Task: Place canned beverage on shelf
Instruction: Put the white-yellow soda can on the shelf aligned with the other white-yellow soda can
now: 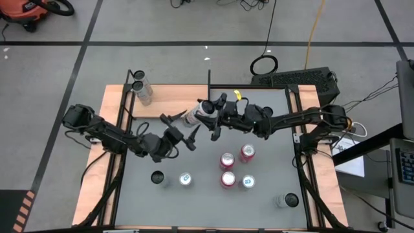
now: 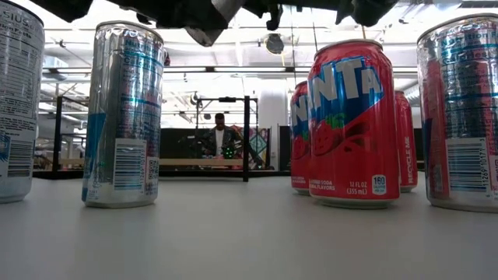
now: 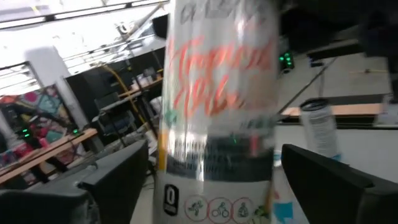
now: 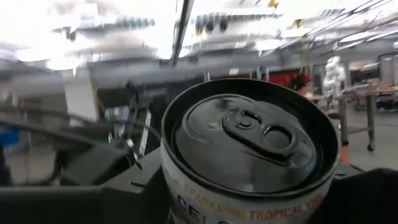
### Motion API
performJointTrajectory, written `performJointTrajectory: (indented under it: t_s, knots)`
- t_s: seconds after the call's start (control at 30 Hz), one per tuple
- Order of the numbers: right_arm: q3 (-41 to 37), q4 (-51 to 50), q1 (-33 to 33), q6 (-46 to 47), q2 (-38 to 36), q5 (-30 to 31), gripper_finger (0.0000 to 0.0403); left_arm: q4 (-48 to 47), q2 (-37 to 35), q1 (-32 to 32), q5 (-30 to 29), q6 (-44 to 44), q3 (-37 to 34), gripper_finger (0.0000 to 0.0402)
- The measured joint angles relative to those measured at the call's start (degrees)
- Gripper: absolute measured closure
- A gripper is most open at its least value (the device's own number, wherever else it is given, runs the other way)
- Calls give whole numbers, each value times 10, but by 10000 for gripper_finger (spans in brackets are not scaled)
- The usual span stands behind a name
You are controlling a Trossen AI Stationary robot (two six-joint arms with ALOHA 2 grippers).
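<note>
Mid-handoff by the look of it. White can hanging in air between both arms, just in front of shelf, not on board yet. Right gripper clamping can at its top end. Left gripper sitting beside can with fingers spread, not touching. Two cans already standing on shelf's left end. Left to do: carrying this one over, setting it down. Grey tabletop holding red cans and silver cans. Low view showing workshop behind, person at bench.
</note>
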Motion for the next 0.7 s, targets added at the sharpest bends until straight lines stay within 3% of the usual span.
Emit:
performJointTrajectory:
  t_s: [0.37,0.7]
  knots:
    - [184,-409,2,-121,-3,-94,198,2,-38,-47,-1,1,0,16]
    - [194,-428,1,-170,10,-118,198,7,-30,-31,27,-30,0,16]
